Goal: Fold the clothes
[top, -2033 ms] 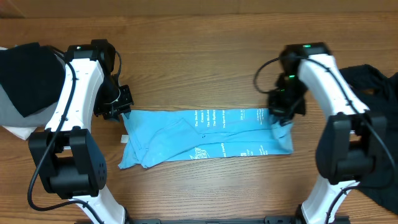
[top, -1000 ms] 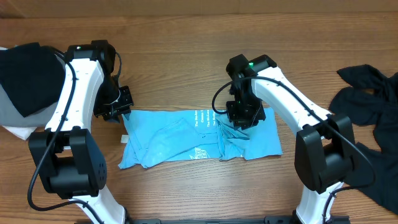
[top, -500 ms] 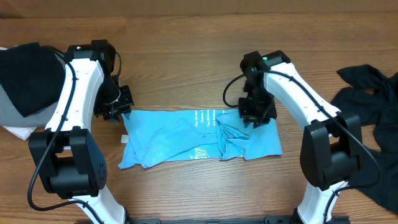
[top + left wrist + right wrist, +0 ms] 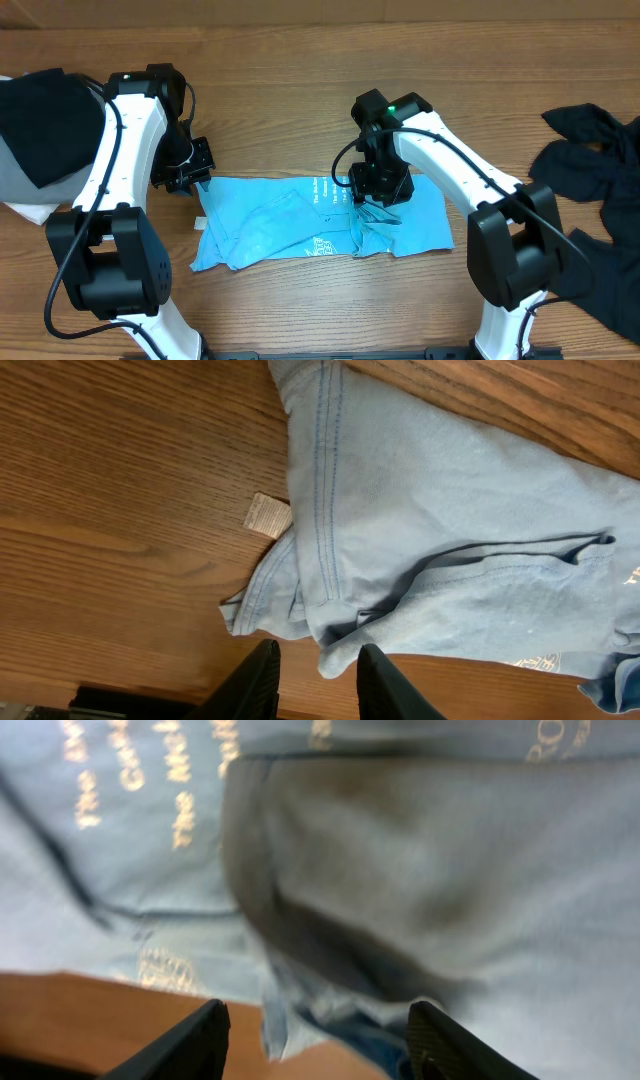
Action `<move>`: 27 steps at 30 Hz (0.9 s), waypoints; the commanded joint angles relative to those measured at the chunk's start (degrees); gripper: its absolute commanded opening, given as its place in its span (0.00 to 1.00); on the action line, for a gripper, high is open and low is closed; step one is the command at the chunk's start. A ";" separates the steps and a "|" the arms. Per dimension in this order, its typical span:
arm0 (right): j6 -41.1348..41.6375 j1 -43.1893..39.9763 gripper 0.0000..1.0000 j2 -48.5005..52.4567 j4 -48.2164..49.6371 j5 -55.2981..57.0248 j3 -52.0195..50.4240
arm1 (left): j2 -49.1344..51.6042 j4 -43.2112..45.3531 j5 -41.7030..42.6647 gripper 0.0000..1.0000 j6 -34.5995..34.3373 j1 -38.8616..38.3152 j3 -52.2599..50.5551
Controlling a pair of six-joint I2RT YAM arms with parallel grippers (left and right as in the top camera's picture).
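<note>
On the wooden surface (image 4: 300,90) the sky-blue T-shirt (image 4: 290,225) lies half-folded. The right gripper (image 4: 378,192) hovers over the doubled end, fingers spread, empty. The left gripper (image 4: 192,170) hovers above the hem corner, partly open and empty.

Right wrist view blurred; T-shirt (image 4: 400,870) lettering unreadable. Overhead: right end effector (image 4: 376,194) hides T-shirt's middle; black garment (image 4: 590,170) cut off at right edge, folded pile (image 4: 40,130) at left edge.

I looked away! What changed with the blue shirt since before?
The right arm carried the right end of the blue T-shirt leftward over the middle, then opened its jaws and let go. The left arm and the shirt's left end stayed put.
</note>
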 commanded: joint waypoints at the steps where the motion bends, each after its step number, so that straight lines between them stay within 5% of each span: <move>1: 1.33 -0.13 0.61 3.15 1.03 1.31 -0.26 | -0.55 -0.15 0.61 0.30 0.24 0.24 1.09; 9: 1.38 0.98 0.61 4.26 3.69 1.33 -0.26 | -0.55 -0.15 0.61 0.30 0.24 0.24 1.09; 14: 1.77 0.98 0.49 4.26 4.11 1.38 -0.26 | -0.55 -0.17 0.59 0.30 0.26 0.24 1.09; 21: 3.08 1.20 0.47 4.26 4.35 1.14 -2.19 | -0.55 -0.15 0.59 0.30 0.26 0.24 1.09; 26: 5.64 1.18 0.04 4.26 6.03 1.11 -3.58 | -0.55 -0.11 0.59 0.30 0.26 0.24 1.09; 27: 6.14 1.16 0.04 4.24 6.34 1.14 -3.48 | -0.55 -0.13 0.59 0.30 0.26 0.24 1.09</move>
